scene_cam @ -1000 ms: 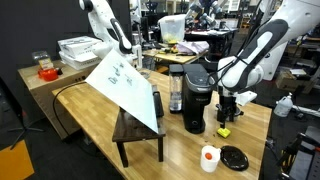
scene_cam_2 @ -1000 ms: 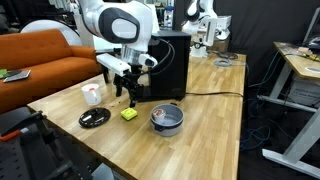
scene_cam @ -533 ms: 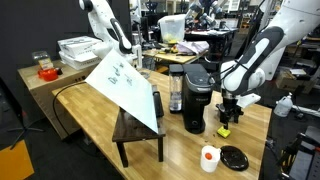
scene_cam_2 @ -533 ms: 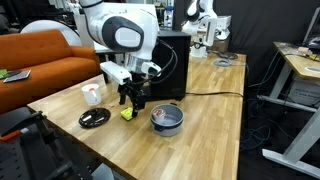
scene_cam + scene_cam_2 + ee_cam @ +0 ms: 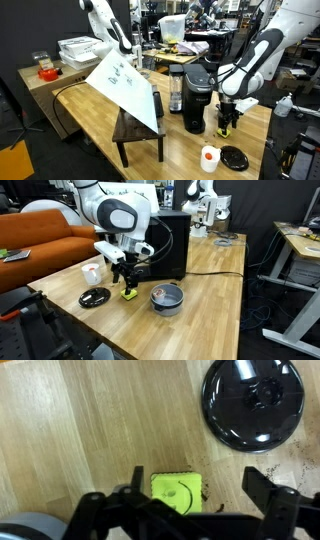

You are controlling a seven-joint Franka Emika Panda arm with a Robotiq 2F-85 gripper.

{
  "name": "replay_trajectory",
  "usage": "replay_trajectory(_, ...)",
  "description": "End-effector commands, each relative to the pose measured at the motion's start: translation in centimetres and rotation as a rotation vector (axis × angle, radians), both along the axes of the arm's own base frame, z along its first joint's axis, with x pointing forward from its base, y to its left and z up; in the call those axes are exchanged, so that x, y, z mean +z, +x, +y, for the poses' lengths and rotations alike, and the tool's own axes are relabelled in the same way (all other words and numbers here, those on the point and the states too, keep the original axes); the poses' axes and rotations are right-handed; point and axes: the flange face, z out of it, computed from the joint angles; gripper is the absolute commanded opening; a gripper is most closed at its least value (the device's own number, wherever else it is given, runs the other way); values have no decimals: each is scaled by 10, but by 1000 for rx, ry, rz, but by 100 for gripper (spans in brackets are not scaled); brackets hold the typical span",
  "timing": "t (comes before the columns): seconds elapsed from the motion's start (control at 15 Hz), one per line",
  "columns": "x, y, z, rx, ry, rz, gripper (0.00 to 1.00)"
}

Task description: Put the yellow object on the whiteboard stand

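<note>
The yellow object (image 5: 176, 491), a small square block with a smiley face, lies flat on the light wooden table. In the wrist view it sits between the fingers, nearer the left one. My gripper (image 5: 199, 483) is open and hangs just above it, straddling it without a grip. In both exterior views the gripper (image 5: 225, 120) (image 5: 126, 280) stands low over the yellow object (image 5: 128, 294), next to the coffee maker. The whiteboard stand (image 5: 136, 132), dark brown and carrying a tilted white board, stands on the table.
A black coffee maker (image 5: 197, 95) (image 5: 166, 238) stands close behind the gripper. A round black lid (image 5: 252, 402) (image 5: 95, 298) and a white cup with a small orange object inside lie near. A grey pot (image 5: 166, 298) sits beside the block.
The gripper has come down over the yellow object and shifted slightly. Its jaws stayed open; the object has not moved.
</note>
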Motion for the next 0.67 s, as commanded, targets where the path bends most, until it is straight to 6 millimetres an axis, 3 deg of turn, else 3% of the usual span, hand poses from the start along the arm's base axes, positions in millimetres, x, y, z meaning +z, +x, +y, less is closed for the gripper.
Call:
replay_trajectory(0.0,-6,-1,4,15,1,4,100)
replay_trajectory(0.6,-16,18,-2,48,-10,8,100)
